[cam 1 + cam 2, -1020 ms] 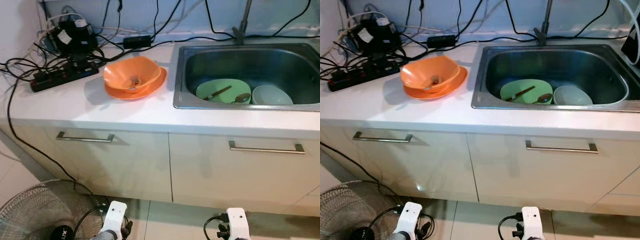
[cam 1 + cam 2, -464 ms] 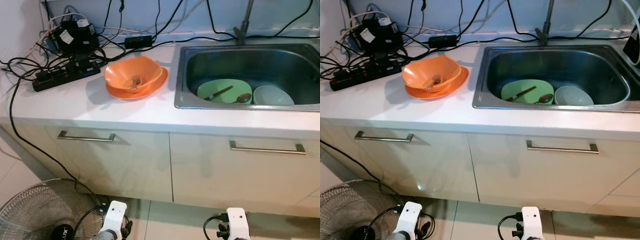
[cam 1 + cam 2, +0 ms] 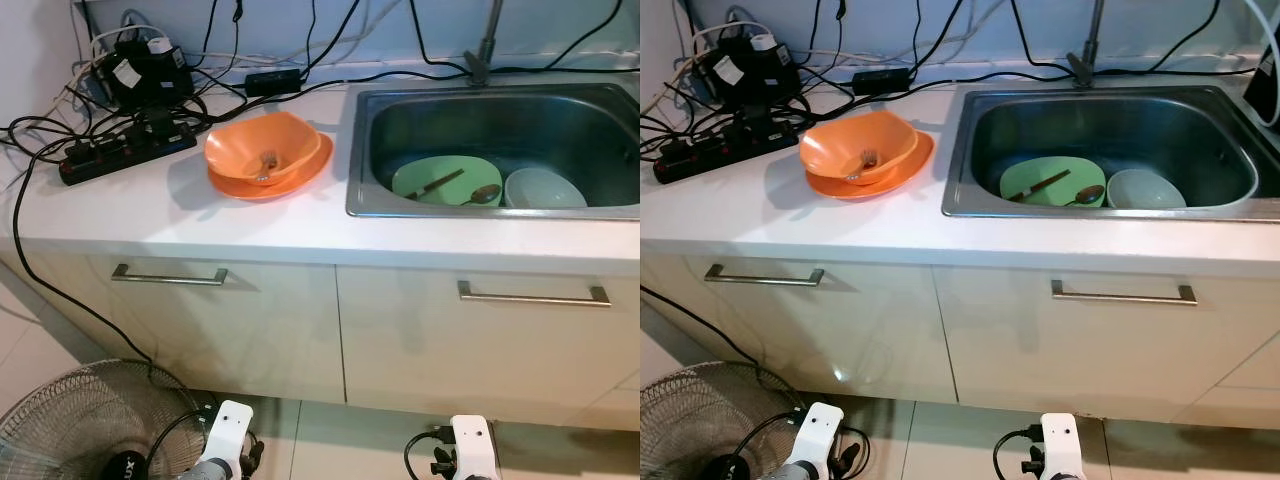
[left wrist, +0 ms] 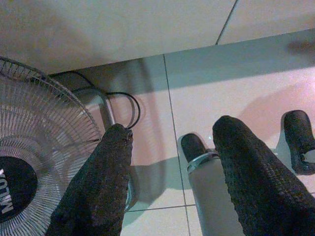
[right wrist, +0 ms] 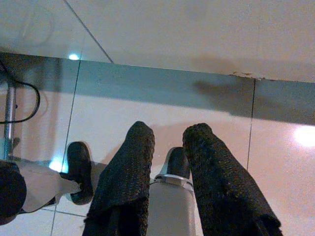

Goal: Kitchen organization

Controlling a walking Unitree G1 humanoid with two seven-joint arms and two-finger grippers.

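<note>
Both your arms hang low in front of the cabinets. The left tool [image 4: 170, 162] has its knobbly black fingers spread wide over glossy floor tiles, with the wire fan [image 4: 44, 162] just beside it. The right tool [image 5: 170, 147] hangs with its fingers spread by a narrower gap, nothing between them.

Well above both tools is the smooth white bench [image 3: 250, 220]. On it, above the left tool, sits a squarish orange bowl [image 3: 262, 147] on a round orange plate [image 3: 300, 176], with a small utensil lying inside the bowl. Left of that lies a black power strip [image 3: 120, 152] amid tangled cables.

Above the right tool is the rectangular steel sink [image 3: 500, 130]. It holds a green plate [image 3: 440, 185] touching a pale round bowl [image 3: 545, 190]. Across the plate lie two utensils [image 3: 478, 195], long axes slanting from near left to far right.
</note>
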